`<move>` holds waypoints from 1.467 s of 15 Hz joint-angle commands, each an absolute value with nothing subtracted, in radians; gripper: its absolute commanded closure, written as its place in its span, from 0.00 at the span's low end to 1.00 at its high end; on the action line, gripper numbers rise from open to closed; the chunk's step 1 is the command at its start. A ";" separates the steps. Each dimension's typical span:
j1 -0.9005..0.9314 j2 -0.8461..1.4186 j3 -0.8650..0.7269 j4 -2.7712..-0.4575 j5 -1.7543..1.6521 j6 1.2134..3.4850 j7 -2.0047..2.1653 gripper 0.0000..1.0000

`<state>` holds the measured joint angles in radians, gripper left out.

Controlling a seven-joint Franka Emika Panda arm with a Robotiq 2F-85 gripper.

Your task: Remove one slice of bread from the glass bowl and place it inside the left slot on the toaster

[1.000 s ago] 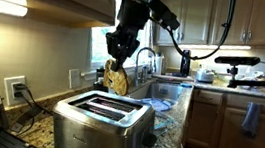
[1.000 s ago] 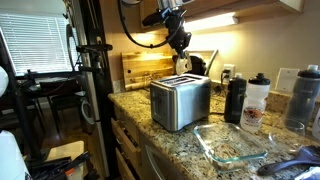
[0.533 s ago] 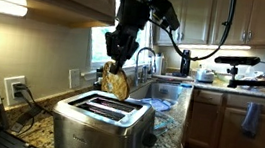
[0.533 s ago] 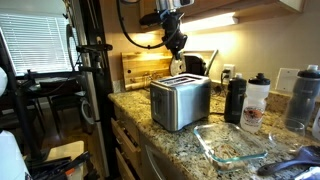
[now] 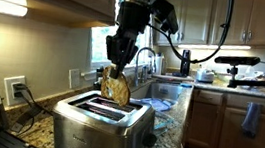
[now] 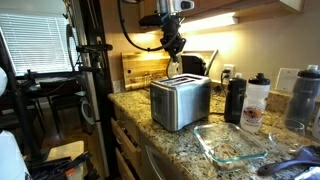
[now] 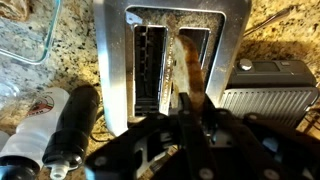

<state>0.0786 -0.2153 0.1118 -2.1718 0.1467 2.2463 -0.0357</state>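
Granite counter: we see speckled brown stone carrying everything in the scene.
Boxy brushed-steel toaster: it stands near the counter's edge, its two long dark slots facing up.
Neighbours: a tall black bottle and a clear bottle with a black cap stand just beside one end of the toaster. A dark ribbed appliance sits close on the opposite side. A wooden cutting board leans against the wall behind.
Low, clear glass bowl: it lies on the counter near the bottles, apart from the toaster.
Black Robotiq gripper: it points down at a slight tilt over the toaster, fingers drawn narrow and pinching the slice's upper edge.
Flat golden-tan slice of bread: it hangs upright from the gripper. In the wrist view we see it over the right-hand slot. Its lower edge is at the slot's mouth; we cannot tell whether it touches.
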 commanded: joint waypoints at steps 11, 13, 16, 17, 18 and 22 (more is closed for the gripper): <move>0.094 -0.131 0.095 -2.081 0.221 2.196 -0.088 0.93; 0.094 -0.126 0.096 -2.072 0.225 2.189 -0.086 0.93; 0.093 -0.113 0.096 -2.057 0.234 2.178 -0.087 0.93; 0.093 -0.108 0.097 -2.054 0.237 2.175 -0.085 0.93; 0.093 -0.104 0.098 -2.051 0.242 2.172 -0.086 0.93; 0.093 -0.095 0.100 -2.043 0.249 2.166 -0.080 0.93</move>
<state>0.0797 -0.1047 0.1116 -2.0694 0.2211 2.2062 -0.0695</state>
